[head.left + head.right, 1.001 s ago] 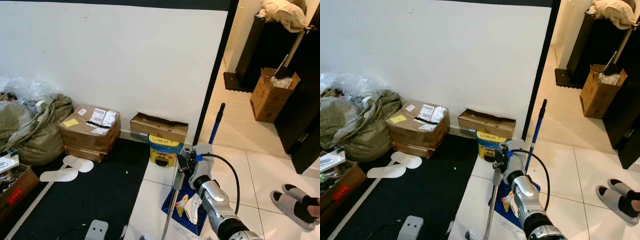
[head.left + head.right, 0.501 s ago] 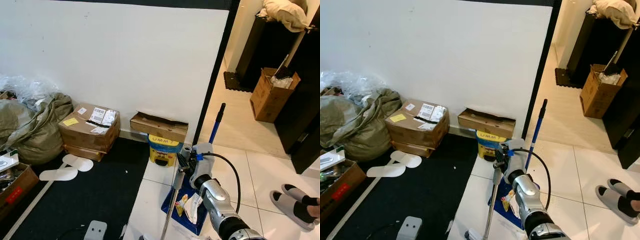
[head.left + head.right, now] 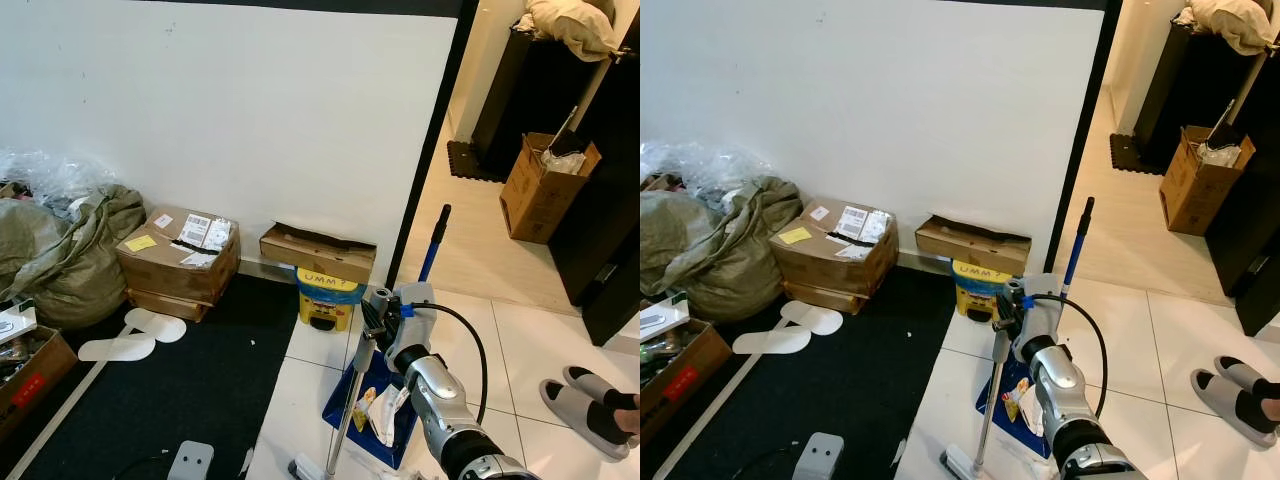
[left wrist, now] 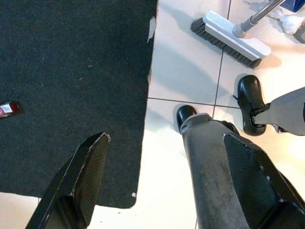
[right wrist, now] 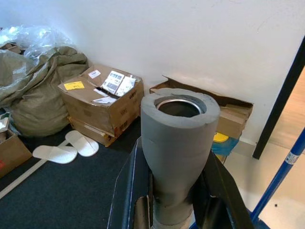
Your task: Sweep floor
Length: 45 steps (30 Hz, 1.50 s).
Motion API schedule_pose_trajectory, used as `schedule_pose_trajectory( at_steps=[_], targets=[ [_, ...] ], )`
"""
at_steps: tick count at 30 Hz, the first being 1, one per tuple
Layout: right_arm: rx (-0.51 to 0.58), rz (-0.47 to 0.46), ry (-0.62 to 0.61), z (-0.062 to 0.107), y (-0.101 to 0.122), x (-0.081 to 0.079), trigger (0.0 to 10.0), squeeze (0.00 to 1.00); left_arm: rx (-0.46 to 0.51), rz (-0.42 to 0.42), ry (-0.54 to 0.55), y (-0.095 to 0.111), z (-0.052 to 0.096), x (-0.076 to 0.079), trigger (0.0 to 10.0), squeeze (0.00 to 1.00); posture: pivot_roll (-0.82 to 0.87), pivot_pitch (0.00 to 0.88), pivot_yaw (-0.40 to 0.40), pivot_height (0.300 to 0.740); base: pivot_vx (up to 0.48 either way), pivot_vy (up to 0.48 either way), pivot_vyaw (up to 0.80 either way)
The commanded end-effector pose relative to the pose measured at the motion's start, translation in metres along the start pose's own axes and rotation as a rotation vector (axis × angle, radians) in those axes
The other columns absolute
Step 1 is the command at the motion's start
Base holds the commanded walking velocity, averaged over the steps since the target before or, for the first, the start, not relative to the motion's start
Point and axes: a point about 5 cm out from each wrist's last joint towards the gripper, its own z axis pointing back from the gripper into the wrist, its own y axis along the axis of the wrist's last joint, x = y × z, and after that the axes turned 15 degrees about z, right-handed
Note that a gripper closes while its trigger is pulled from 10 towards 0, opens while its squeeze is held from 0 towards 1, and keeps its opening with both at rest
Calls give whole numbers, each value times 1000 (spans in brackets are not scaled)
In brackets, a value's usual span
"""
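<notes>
My right gripper is shut on the grey foam grip of a silver broom handle; in the right wrist view the grip stands upright between the two black fingers. The white broom head with dark bristles rests on the white tiles beside the black carpet, also seen in the left wrist view. A blue dustpan holding paper scraps lies just right of the broom, its blue pole rising behind my arm. My left gripper hangs open over the carpet edge.
Cardboard boxes and a yellow-blue tub line the white wall, with a green sack and white slippers on the carpet. A person's slippered feet stand at the right. A black door frame borders the doorway.
The right gripper and broom handle have shifted slightly right, and the broom head has slid a little along the tiles toward the dustpan. The view has drifted slightly.
</notes>
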Motion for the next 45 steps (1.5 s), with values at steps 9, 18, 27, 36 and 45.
schedule_pose_trajectory(
  at_steps=[9,18,27,36,45],
  targets=[
    [205,70,-26,-27,55,19,10000,0,-18,13,21,-7,2,-8,10000,0,-76,0,-52,740,0,0,0],
    [371,94,-46,-49,116,41,10000,0,-21,39,33,-12,4,-9,10000,0,-40,0,-71,740,0,0,0],
    [348,80,-31,-46,106,36,10000,0,-23,51,37,-14,4,-9,10000,0,-41,0,-71,740,0,0,0],
    [322,61,43,-43,92,21,10000,0,-19,45,32,-11,3,-8,10000,0,-69,0,-58,740,0,0,0],
    [201,32,103,-29,53,3,10000,0,-14,44,28,-9,2,-6,10000,0,-72,0,-60,740,0,0,0]
  ],
)
